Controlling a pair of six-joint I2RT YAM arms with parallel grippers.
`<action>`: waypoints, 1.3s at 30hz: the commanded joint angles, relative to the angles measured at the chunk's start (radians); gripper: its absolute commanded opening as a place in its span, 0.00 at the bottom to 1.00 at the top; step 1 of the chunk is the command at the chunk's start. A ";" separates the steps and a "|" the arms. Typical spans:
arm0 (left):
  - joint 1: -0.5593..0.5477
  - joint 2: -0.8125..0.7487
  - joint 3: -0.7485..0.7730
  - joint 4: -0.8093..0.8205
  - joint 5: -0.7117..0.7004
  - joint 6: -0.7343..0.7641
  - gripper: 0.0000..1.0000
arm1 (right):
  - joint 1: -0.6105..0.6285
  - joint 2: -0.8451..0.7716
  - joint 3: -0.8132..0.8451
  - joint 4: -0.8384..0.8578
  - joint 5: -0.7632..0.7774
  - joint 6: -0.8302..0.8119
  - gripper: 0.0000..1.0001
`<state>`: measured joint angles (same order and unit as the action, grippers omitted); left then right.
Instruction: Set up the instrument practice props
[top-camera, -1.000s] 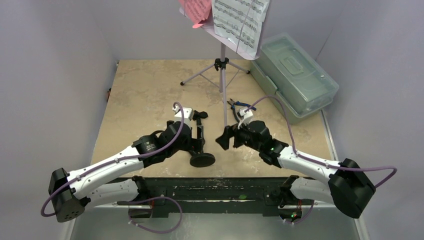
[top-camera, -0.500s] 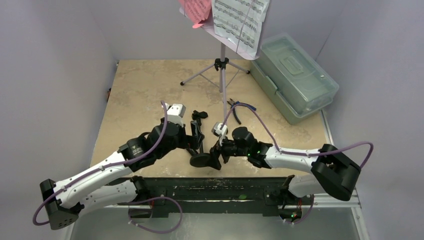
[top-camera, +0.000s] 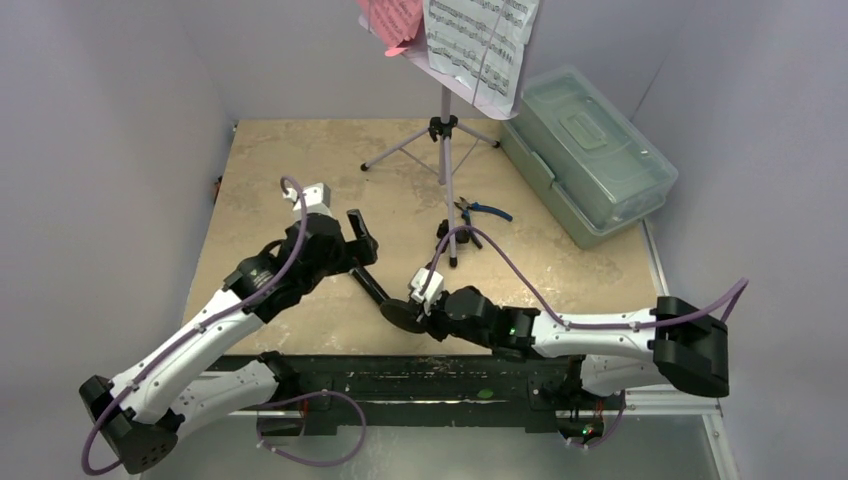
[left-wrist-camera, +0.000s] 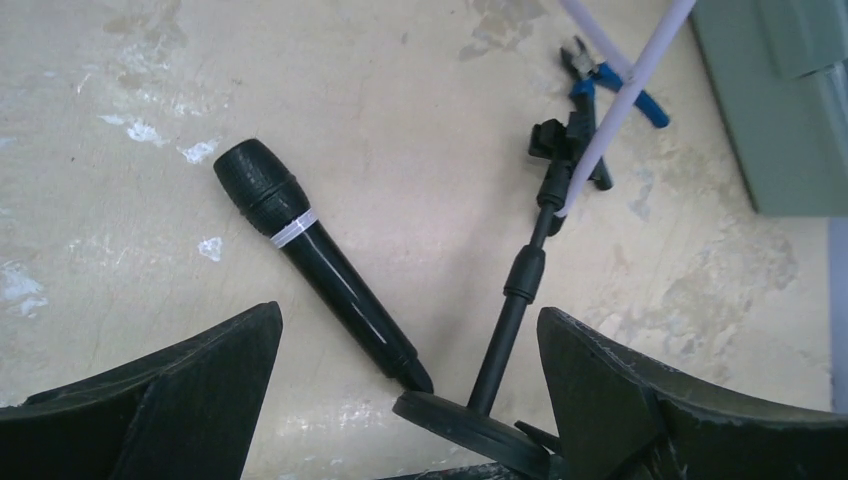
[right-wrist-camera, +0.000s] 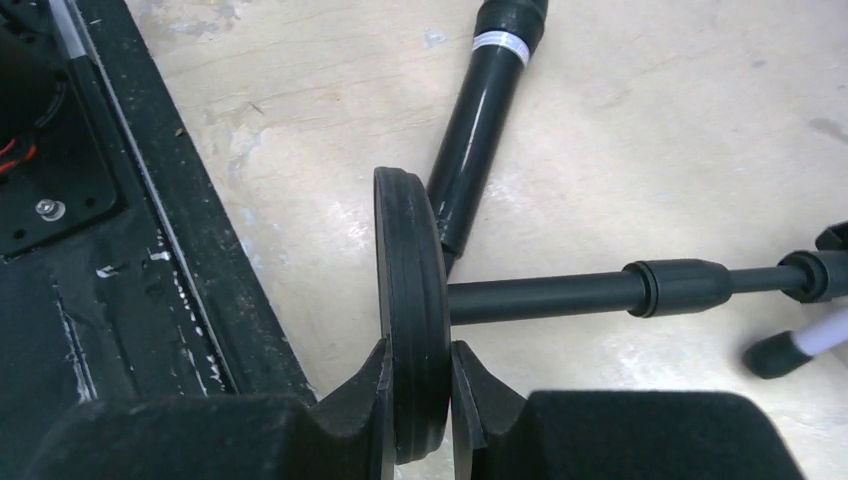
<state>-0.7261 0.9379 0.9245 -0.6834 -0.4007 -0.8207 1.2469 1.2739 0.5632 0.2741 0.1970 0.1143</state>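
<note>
1. Left gripper (top-camera: 360, 235) is now raised just left of the table's middle, off the mic stand (right-wrist-camera: 560, 290) it was on a second ago. Right gripper (right-wrist-camera: 420, 372) is now in low by the near edge, on the round base (right-wrist-camera: 408, 250).
2. Right jaws are clamping the base rim, one finger on each face of the disc. Left jaws are hanging wide apart, holding nothing.
3. Mic stand is lying on its side on the table (top-camera: 290, 180), with the base on edge and the pole running away from the right jaws toward the far right. Its clip end is sitting just beside the foot of the music stand (top-camera: 443, 120)'s near leg, close to the pliers (top-camera: 482, 211).
4. Key relation: the pole is sticking out square to the gripped disc. I'm guessing a wrist roll is needed to stand it up, with the clip end clearing that lavender leg.
5. Microphone (left-wrist-camera: 320, 265) is lying flat with its tail at the base; I can't tell if they're touching. Its head is pointing far-left, and the left arm is nearer.
6. Count:
   - one mic stand
   - one microphone
   - one music stand
   - one pink sheet (top-camera: 392, 20) and one white sheet (top-camera: 482, 40), both on the music stand's tray
   - one pair of pliers
   - one lidded box (top-camera: 590, 150)
</note>
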 joint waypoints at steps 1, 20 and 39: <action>0.014 -0.033 0.123 0.003 -0.004 0.012 1.00 | 0.006 -0.090 0.082 -0.029 0.092 -0.106 0.00; 0.014 0.074 0.166 0.007 0.028 0.009 1.00 | -0.150 -0.017 0.064 0.225 -0.646 -0.393 0.00; 0.186 0.401 0.266 0.074 0.191 0.262 0.82 | -0.090 -0.189 0.114 -0.088 -0.551 -0.509 0.00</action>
<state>-0.5640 1.3437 1.1805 -0.6693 -0.3012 -0.6086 1.1519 1.1397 0.6415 0.1230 -0.3794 -0.3855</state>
